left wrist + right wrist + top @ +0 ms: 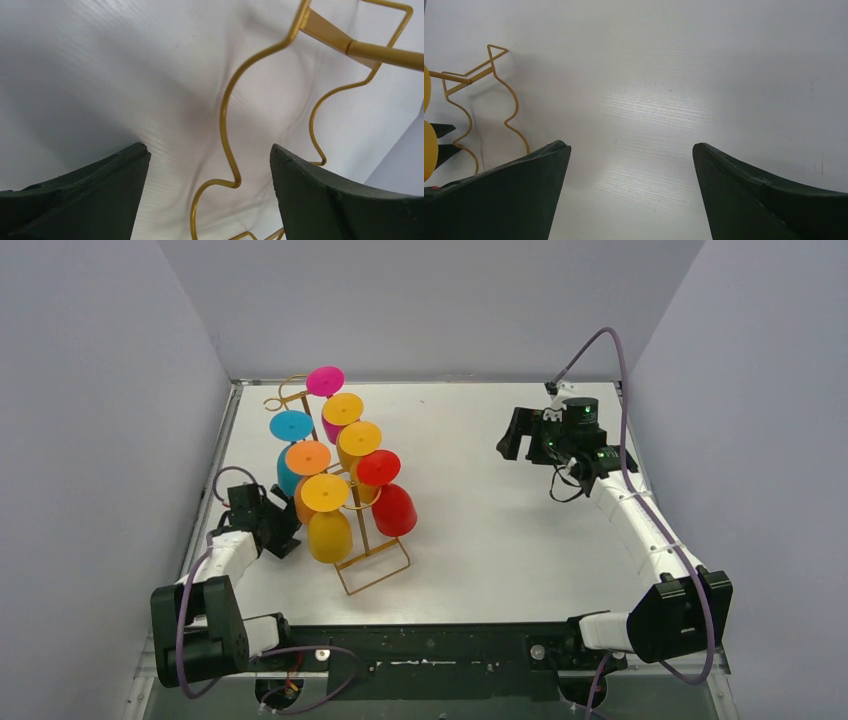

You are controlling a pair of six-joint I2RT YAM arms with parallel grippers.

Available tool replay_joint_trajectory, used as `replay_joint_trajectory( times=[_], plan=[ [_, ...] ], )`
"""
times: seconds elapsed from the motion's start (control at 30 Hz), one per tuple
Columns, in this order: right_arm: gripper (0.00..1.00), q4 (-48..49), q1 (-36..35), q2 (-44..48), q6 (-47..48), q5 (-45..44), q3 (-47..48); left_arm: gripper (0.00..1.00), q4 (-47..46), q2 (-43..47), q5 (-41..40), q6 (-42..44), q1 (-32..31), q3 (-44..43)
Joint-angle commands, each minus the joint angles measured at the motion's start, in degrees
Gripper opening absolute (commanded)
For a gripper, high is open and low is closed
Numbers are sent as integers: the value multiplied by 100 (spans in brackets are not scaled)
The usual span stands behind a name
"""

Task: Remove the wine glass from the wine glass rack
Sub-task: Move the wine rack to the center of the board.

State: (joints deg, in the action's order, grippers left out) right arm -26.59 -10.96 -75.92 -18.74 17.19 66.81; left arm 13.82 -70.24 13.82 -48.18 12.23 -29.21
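Wine glass (328, 522), yellow, hung bowl-down on the wine glass rack's (382, 53) near end, left gripper (207, 150) spread wide beside the rack, empty, right gripper (630, 145) spread wide, well right of it

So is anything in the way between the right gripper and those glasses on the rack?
Nothing visible. Only bare table lies between the open right gripper and the wine glass rack, and the red wine glass hangs on the side facing it, unblocked.
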Motion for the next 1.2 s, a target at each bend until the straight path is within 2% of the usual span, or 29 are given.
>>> replay_joint_trajectory(
  times=[0.0,0.17,0.53,0.87,1.17],
  plan=[
    [100,229,-9,55,-80,-73,-59,86,-960,-163,110,-555,-392,104],
    [100,216,-6,68,-118,-93,-92,79,-1593,-327,175,-861,-597,275],
    [100,260,-1,41,-272,-91,-294,75,-2758,-1221,200,-1471,-1442,57],
    [100,437,-18,210,-721,173,-799,73,-3433,-2409,258,-1644,-1838,-814],
    [100,779,-10,533,-1153,555,-1096,72,-3898,-3534,549,-1731,-1920,-1632]
  ],
)
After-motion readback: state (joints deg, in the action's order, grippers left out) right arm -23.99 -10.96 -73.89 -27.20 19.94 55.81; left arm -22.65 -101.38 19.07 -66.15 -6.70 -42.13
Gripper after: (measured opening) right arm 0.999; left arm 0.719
